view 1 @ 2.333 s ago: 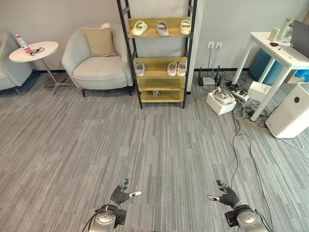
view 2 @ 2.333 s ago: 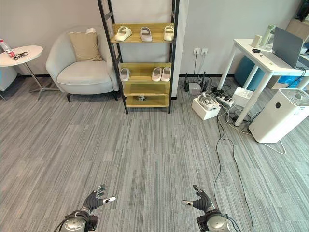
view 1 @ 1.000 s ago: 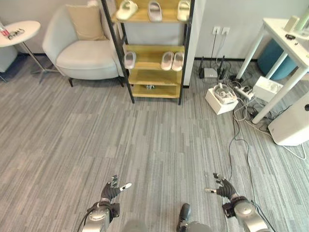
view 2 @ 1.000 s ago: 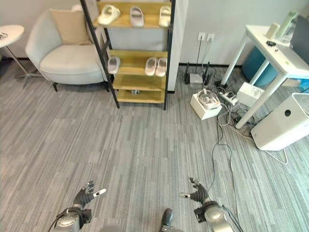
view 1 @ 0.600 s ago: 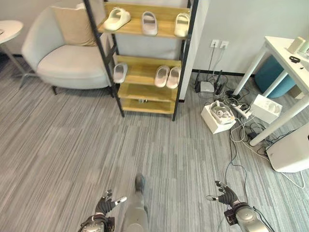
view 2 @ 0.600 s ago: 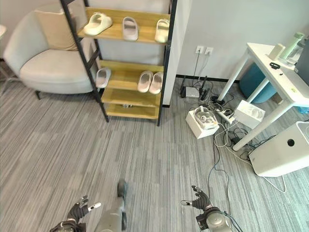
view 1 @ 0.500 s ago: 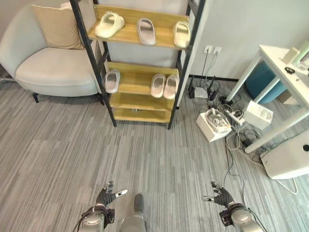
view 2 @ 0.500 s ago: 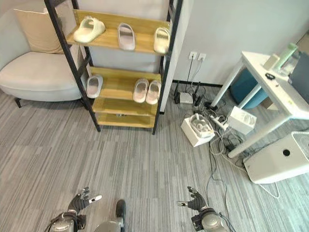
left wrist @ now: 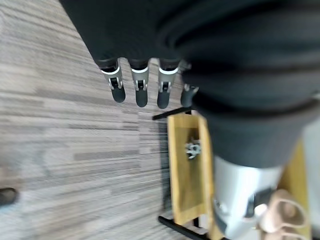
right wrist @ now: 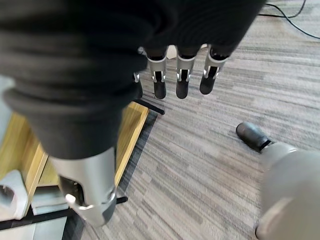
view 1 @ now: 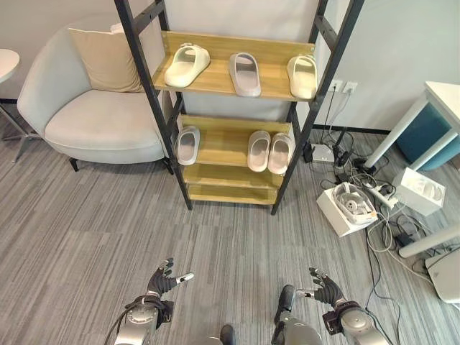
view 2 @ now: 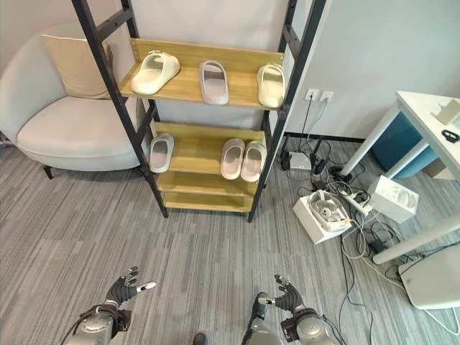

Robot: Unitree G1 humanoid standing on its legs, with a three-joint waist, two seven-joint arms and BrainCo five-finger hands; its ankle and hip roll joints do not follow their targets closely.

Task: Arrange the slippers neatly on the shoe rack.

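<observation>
Both hands hang empty, left hand (view 1: 162, 279) and right hand (view 1: 325, 290) fingers spread (slippers (view 1: 268, 152) sit on the shoe rack (view 1: 215, 194)).

Grey armchair (view 1: 100, 122) with beige cushion (view 1: 108, 61); white table (view 2: 424, 115); white box (view 1: 346, 208) amid floor cables

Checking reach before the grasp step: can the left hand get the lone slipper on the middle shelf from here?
Probably not yet. The left hand hangs low and open, with bare floor between it and the shoe rack. Nothing blocks the lone slipper; the robot likely needs to step closer.
</observation>
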